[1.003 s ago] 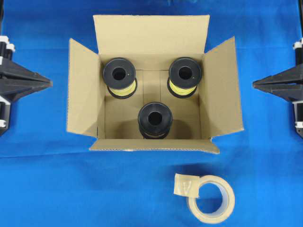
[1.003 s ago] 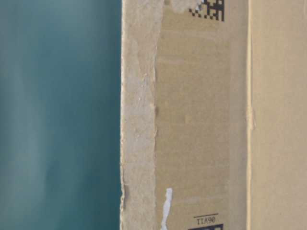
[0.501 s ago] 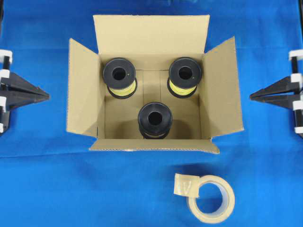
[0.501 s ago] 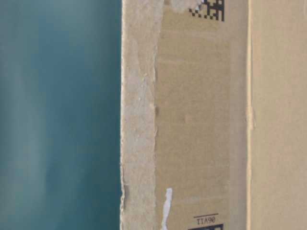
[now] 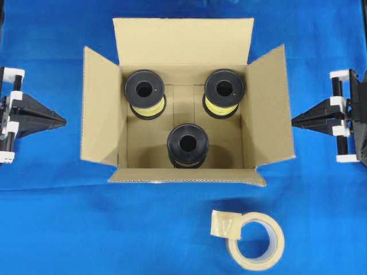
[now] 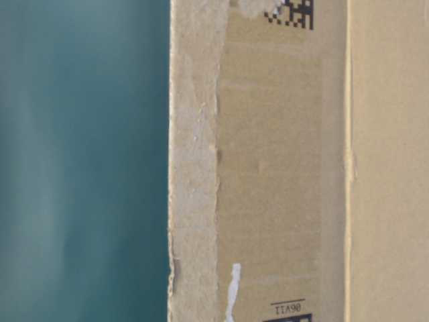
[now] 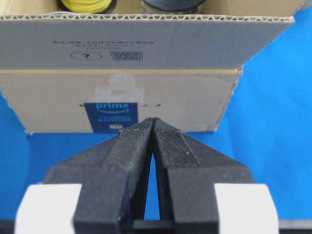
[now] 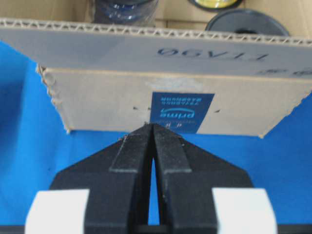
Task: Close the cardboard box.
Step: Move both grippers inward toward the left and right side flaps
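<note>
At the left edge of the overhead view the left gripper [image 5: 62,121] sits on the blue table [image 5: 51,229] with its jaws pressed together into a point, aimed at the box's left flap [image 5: 100,109] but well apart from it. The cardboard box [image 5: 186,175] stands mid-table, all four flaps splayed outward. Inside are three black spools [image 5: 187,143], two at the far side with yellow winding and one nearer. A beige tape roll [image 5: 256,240] lies on the table near the box's right front corner. At the right, the right gripper [image 5: 295,121] mirrors the left, jaws together, pointing at the right flap [image 5: 269,106] with its tip right at the flap's outer edge.

My judgement is that closing has not begun. The side flaps lean outward, so each closed tip should come in low against the flap's outer face, then sweep up and inward, folding one opposing pair before the other.

The wrist views add what the overhead hides: the left gripper [image 7: 152,122] faces a blue printed label [image 7: 109,117] under the drooping flap, and the right gripper [image 8: 152,126] faces a similar label [image 8: 181,112]. The table-level view shows only a close box wall with torn tape residue and part of a printed code.
</note>
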